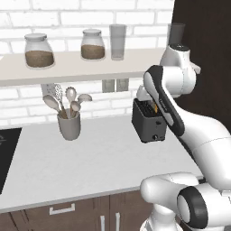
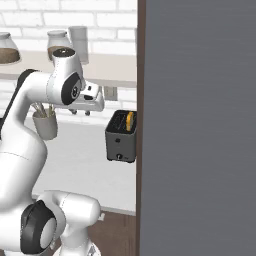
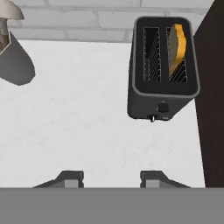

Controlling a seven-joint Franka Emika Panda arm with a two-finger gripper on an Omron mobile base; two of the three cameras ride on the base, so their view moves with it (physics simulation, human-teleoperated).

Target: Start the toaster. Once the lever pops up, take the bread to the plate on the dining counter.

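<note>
Arm bent over the pale counter [image 1: 90, 158]; gripper [image 3: 111, 178] hangs above it, fingers spread, holding nothing. Toaster [image 3: 162, 70] ahead, bread [image 3: 176, 47] standing in its right slot. Utensil crock [image 1: 69, 125] left; dark tall panel [image 2: 200, 125] flanks the toaster's right.

Bright, even, flat rendered light; no glare. No shadows show under the toaster [image 3: 162, 70] on the pale surface [image 1: 90, 158]. Edges look slightly soft and low-resolution throughout, with no visible edge distortion
</note>
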